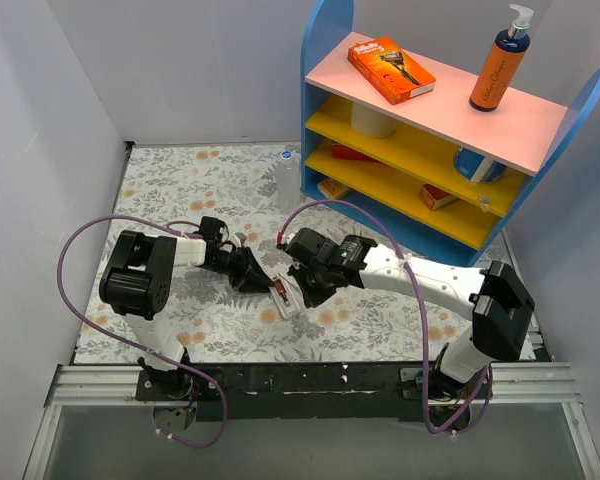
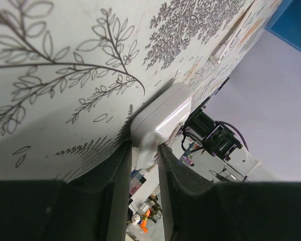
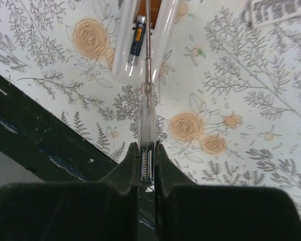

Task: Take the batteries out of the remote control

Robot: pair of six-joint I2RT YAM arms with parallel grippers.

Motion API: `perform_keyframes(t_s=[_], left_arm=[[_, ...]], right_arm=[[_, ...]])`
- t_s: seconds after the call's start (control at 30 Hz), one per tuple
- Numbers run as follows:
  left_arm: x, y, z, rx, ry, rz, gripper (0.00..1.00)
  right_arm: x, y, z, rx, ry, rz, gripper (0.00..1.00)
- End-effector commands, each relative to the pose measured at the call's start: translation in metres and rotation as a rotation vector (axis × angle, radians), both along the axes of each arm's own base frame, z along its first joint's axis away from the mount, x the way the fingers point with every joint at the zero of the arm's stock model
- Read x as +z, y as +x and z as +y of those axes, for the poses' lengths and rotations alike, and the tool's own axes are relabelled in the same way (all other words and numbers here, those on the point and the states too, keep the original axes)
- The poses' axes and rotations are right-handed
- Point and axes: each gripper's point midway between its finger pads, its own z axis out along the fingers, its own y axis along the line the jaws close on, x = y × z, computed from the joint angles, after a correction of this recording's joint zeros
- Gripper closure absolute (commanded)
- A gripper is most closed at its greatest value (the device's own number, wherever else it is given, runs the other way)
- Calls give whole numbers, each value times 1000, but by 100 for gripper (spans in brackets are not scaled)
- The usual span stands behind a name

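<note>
Mid-task: left gripper (image 2: 145, 150) clamps remote control (image 2: 160, 113) near table's (image 1: 170, 180) near edge, centre. Right gripper (image 3: 147, 150) pinches clear screwdriver (image 3: 147, 108) above the open compartment. One battery (image 3: 135, 40) sits inside, not out yet; others not visible.

Left gripper (image 1: 261, 281) and right gripper (image 1: 305, 287) clamped, tips facing.

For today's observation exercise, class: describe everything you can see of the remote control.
The remote control is a slim, glossy white plastic bar, seemingly resting on the floral cloth. The left claw grips one end. Its compartment is open: an orange-brown recess holding one visible battery. The metal shaft of a clear-handled tool, held in the right claw, passes above that recess.
</note>
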Motion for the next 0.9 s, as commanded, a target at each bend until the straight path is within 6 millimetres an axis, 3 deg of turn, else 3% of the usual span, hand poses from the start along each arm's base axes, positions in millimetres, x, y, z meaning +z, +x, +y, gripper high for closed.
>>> perform_keyframes(t_s=[0.0,0.07,0.27,0.67,0.87], left_arm=[[-5,6,1,-7,48,-54,100],[-4,7,1,-6,48,-60,100],[-4,8,1,-6,52,-65,100],[-4,6,3,-12,62,-67,100],[-5,4,3,-15,64,-67,100]], right_arm=[[-5,-28,8,-20,67,87,99],[-8,-41,17,2,99,134,99],[-24,-51,11,-16,49,158,99],[-40,-53,4,-17,0,171,99],[-44,-46,-10,-53,-61,137,99]])
